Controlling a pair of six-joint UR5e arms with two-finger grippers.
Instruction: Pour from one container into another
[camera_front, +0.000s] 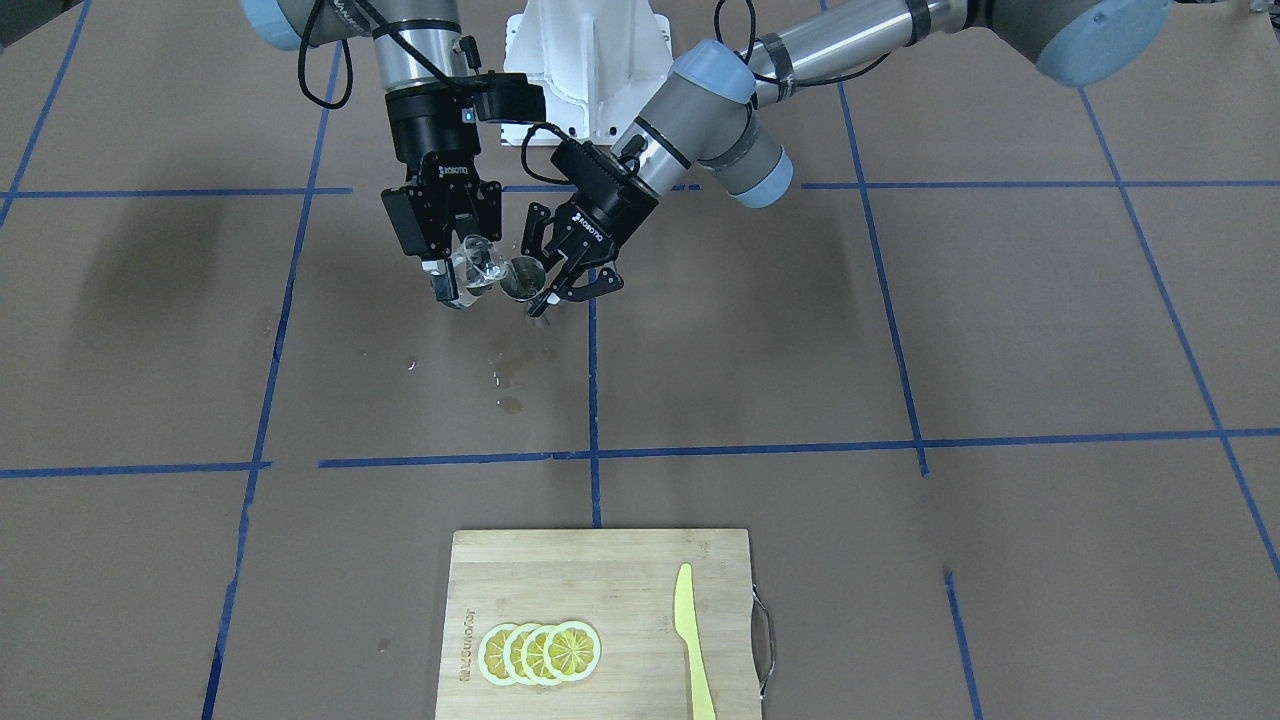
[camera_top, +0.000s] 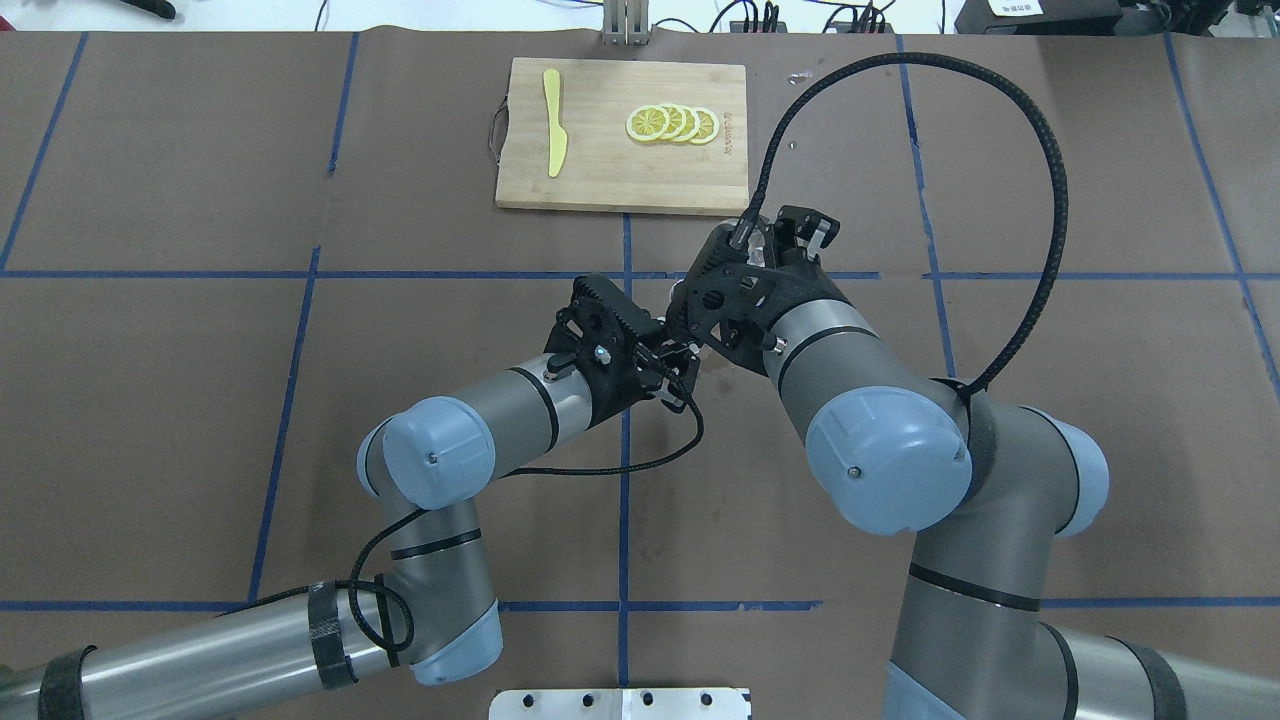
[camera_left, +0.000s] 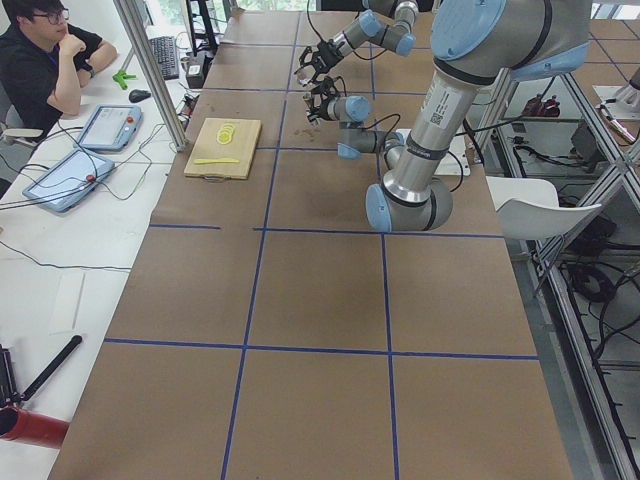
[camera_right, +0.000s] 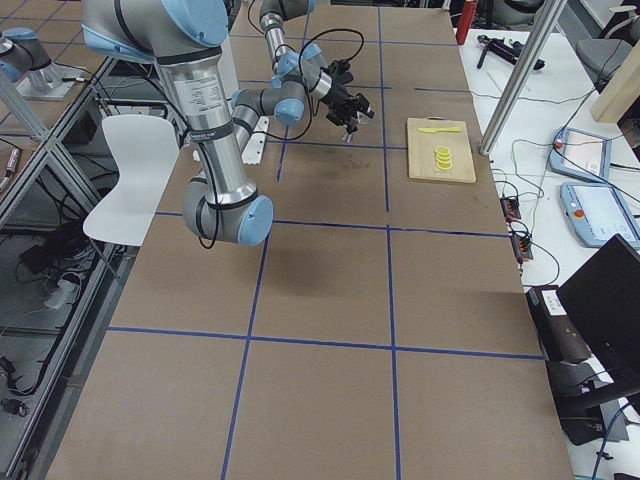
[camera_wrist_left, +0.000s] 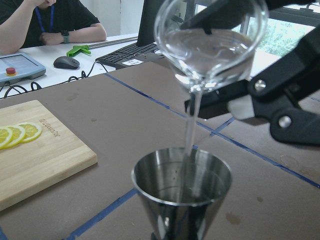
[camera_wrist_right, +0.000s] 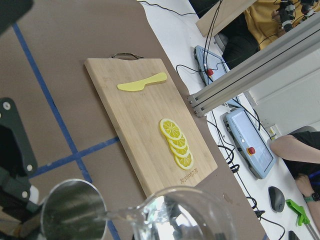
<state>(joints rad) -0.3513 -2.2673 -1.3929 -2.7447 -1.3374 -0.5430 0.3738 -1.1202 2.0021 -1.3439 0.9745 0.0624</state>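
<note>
A clear glass (camera_front: 478, 266) with water in it is tilted over a steel measuring cup (camera_front: 522, 279) above the table's middle, near the robot's base. My right gripper (camera_front: 463, 272) is shut on the glass. My left gripper (camera_front: 545, 288) is shut on the steel cup and holds it upright beside the glass. In the left wrist view a thin stream runs from the glass (camera_wrist_left: 210, 42) into the steel cup (camera_wrist_left: 182, 192). The right wrist view shows the glass's (camera_wrist_right: 185, 215) lip just over the cup's (camera_wrist_right: 72, 215) rim. From overhead, the wrists hide both containers.
Small wet spots (camera_front: 510, 382) mark the brown paper under the grippers. A bamboo cutting board (camera_front: 600, 570) lies at the table's far edge with several lemon slices (camera_front: 540, 652) and a yellow plastic knife (camera_front: 692, 640) on it. An operator (camera_left: 50, 60) sits beyond that edge.
</note>
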